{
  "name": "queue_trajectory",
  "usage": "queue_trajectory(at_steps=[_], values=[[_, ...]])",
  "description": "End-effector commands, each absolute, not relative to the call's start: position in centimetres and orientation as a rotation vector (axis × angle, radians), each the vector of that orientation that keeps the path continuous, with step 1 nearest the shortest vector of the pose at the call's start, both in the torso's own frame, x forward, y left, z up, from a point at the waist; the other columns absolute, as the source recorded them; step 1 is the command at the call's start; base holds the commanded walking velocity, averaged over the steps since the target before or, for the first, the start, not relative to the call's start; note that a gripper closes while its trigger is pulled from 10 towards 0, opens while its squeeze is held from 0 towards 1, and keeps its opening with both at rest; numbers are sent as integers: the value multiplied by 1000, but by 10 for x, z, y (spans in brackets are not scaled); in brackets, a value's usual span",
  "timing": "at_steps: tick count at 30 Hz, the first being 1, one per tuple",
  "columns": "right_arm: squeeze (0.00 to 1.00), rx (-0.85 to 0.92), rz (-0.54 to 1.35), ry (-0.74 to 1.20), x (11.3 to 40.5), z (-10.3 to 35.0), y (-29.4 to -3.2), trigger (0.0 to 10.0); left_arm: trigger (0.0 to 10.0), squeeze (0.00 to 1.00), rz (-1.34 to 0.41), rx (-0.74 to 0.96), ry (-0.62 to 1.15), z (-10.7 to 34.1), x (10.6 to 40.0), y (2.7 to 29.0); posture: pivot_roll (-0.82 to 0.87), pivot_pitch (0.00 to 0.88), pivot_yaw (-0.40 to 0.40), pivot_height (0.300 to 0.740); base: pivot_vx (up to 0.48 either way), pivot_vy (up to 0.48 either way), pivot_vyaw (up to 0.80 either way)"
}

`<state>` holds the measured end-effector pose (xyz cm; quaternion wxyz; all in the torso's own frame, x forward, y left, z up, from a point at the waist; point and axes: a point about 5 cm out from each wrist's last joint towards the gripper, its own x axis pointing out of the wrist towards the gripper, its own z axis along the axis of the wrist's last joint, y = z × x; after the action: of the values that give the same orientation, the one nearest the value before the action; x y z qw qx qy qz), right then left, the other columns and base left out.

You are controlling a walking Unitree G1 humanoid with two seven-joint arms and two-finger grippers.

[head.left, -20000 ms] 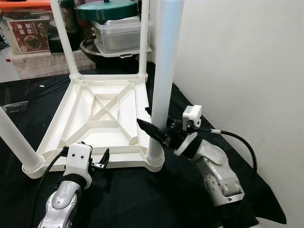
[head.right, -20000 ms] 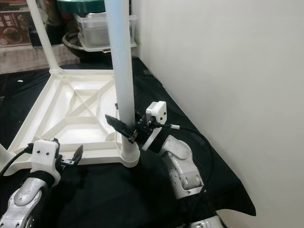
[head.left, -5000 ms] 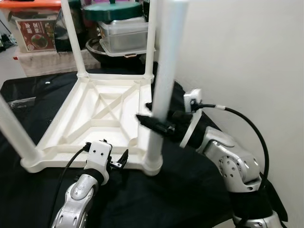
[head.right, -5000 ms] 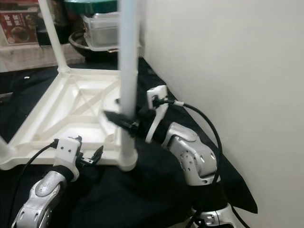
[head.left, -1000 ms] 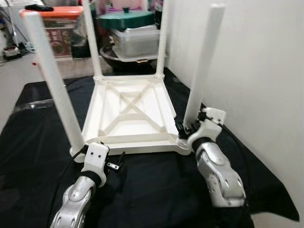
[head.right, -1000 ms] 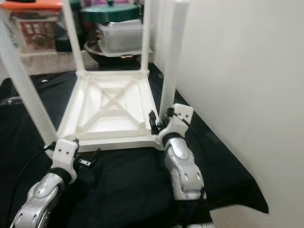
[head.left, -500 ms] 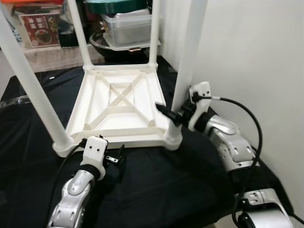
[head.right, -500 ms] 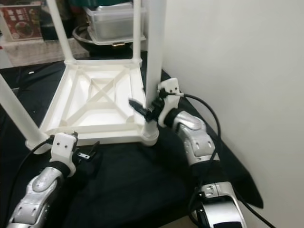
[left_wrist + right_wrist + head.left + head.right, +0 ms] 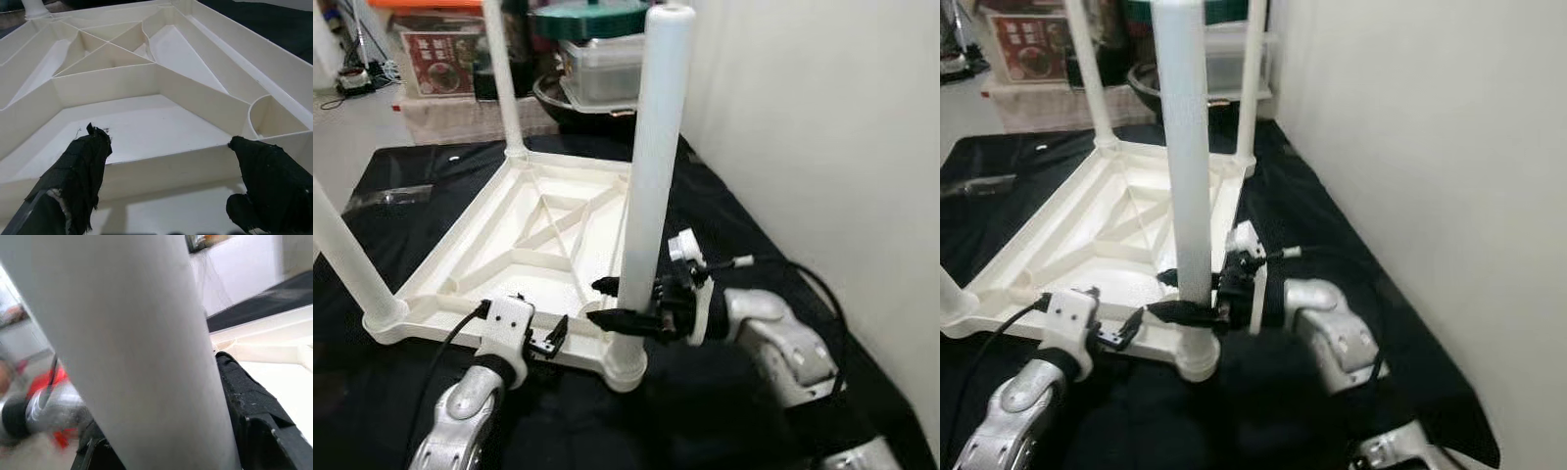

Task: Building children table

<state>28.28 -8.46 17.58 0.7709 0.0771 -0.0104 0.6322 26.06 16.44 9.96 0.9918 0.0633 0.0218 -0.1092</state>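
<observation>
Black cloth [image 9: 754, 245] covers the work surface, w/ a plain white wall [image 9: 822, 127] along the right side. At the far end sit a clear lidded container [image 9: 602, 67] w/ a green-lidded pot [image 9: 589, 20] on top, plus a printed box [image 9: 438, 62] further left.

White plastic children table [image 9: 533, 250] lies upside down on the cloth, ribbed underside facing up w/ an X-shaped brace in the middle. Legs stand upright in its corners: near-right leg [image 9: 646, 186] is the closest and tallest in view, near-left leg [image 9: 344, 259] rises at the left edge, far-left leg [image 9: 504, 78] at the back. A 4th leg [image 9: 1254, 73] stands at the far-right corner, seen in the right eye view.

Right gripper [image 9: 612, 302] reaches in from the right, low on the near-right leg just above its socket. Fingers sit on either side of the leg, clamped on it; right wrist view shows one black finger [image 9: 249, 401] pressed against the white tube, very close and blurred.

Left gripper [image 9: 553, 338] is at the near edge of the tabletop, just left of the near-right corner socket. Its fingers [image 9: 80, 171] are spread apart, holding nothing, tips just over the table's near rim per the left wrist view. Can't tell if they touch the rim.
</observation>
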Motion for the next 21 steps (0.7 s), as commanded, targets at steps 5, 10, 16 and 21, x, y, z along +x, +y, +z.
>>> queue_trajectory(at_steps=[5,10,16,21], values=[[0,117,499,34,319,155,-109,0,10000,0,-202,148,54,99,262,170,91,0,-42,740,0,0,0],[0,18,-166,235,313,118,-168,0,10000,0,-212,143,57,98,263,166,78,0,-29,740,0,0,0],[0,72,186,138,310,146,-118,10000,10000,0,-229,137,57,98,266,162,68,0,-16,740,0,0,0],[1000,208,610,-44,316,189,-84,10000,10000,0,-220,143,47,101,268,165,93,0,-35,740,0,0,0]])
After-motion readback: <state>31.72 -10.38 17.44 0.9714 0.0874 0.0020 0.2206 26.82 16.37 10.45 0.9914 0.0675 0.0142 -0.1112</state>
